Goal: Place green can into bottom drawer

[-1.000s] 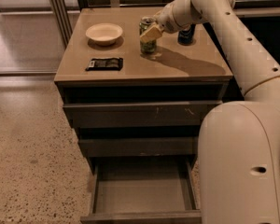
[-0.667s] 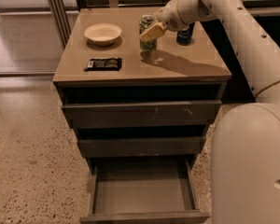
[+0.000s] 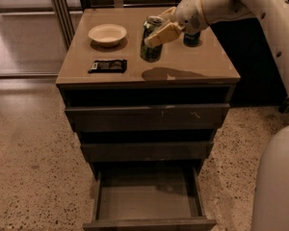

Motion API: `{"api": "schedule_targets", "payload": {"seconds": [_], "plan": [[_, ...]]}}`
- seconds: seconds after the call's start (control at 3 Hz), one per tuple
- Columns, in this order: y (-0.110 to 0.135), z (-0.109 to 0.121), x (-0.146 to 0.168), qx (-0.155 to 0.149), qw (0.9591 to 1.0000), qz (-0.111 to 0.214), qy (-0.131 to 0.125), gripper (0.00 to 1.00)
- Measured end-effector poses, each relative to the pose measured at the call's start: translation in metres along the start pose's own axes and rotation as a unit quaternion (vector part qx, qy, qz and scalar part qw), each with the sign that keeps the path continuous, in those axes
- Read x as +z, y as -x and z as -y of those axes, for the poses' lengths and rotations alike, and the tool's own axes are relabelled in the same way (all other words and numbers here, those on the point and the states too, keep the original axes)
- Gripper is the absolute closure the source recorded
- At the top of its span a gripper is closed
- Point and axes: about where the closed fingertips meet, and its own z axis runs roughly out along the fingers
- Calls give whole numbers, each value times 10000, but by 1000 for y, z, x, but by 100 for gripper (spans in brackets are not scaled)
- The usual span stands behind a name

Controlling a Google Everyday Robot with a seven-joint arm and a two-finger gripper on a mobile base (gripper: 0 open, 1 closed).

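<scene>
1. Gripper (image 3: 160, 33) is above the middle of the cabinet top (image 3: 202, 66), clamped on the green can (image 3: 151, 46); one tan finger (image 3: 164, 32) crosses the can's upper front.
2. Green can appears to hang just clear of the top. A dark shadow patch lies on the wood in front of it, apart from its base.
3. Bottom drawer (image 3: 144, 201) stands pulled out at floor level, with a bare floor and nothing in it.
4. To carry well, I would keep the can upright and the squeeze steady. Bring it forward past the cabinet's front edge before dropping, because the two closed drawers above jut into a straight descent.
5. Lower it into the middle of the drawer, away from the side walls, and let go only once the base is on the floor.
6. Moving out towards the front also keeps the arm off the white bowl (image 3: 107, 34), the dark packet (image 3: 107, 65) and the dark can (image 3: 191, 38) just behind the gripper.
7. Compared with a second ago, the can stood on the surface with no separate shadow. It now looks raised, and the robot's body fills less of the lower right.
</scene>
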Motion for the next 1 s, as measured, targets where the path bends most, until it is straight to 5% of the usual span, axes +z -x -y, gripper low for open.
{"api": "schedule_targets", "payload": {"seconds": [0.33,0.67,1.0], "plan": [[-2,-23,3,20,9988,-32,485,100],[1,-27,6,-80,9982,-34,600,100],[10,-56,-5,-188,9955,-68,930,100]]}}
